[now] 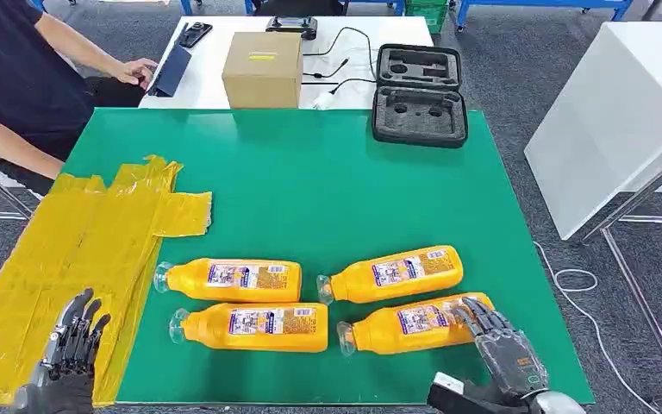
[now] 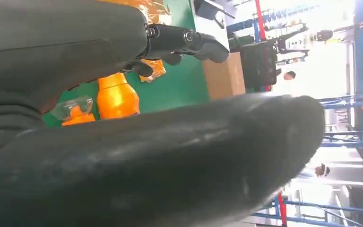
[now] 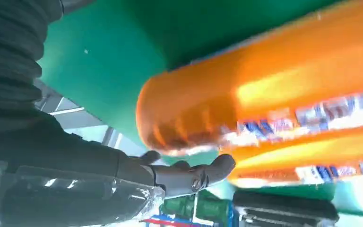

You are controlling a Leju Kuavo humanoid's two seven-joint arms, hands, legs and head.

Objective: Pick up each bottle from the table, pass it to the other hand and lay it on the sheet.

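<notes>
Currently draped over the base end of the near-right bottle: right hand, dark fingers open and extended over the rounded orange bottom. Not clamped, perhaps merely touching; no lift visible, with the bottle flat on the green table, cap pointing toward the robot's left.

Hovering high over the near end of the yellow sheet: left hand, released, fingers spread, holding nothing.

Lying on their sides alongside: far-right bottle just beyond, near-left bottle and far-left bottle toward the sheet, all untouched and off the sheet.

Judging by looks: full of orange liquid, so probably moderately heavy, with weight sloshing toward whichever end dips. Smooth rigid plastic, glossy label, round body, so likely slippery and prone to rolling or twisting in a loose hold. Not fragile, though possibly denting under hard squeeze.

Best to wrap around the labelled mid-body rather than the very base, near the balance point, leaving the cap-end half bare for the other hand. Avoid the narrow neck for carrying. Keep level during the pass; release only once the receiving fingers close fully.
</notes>
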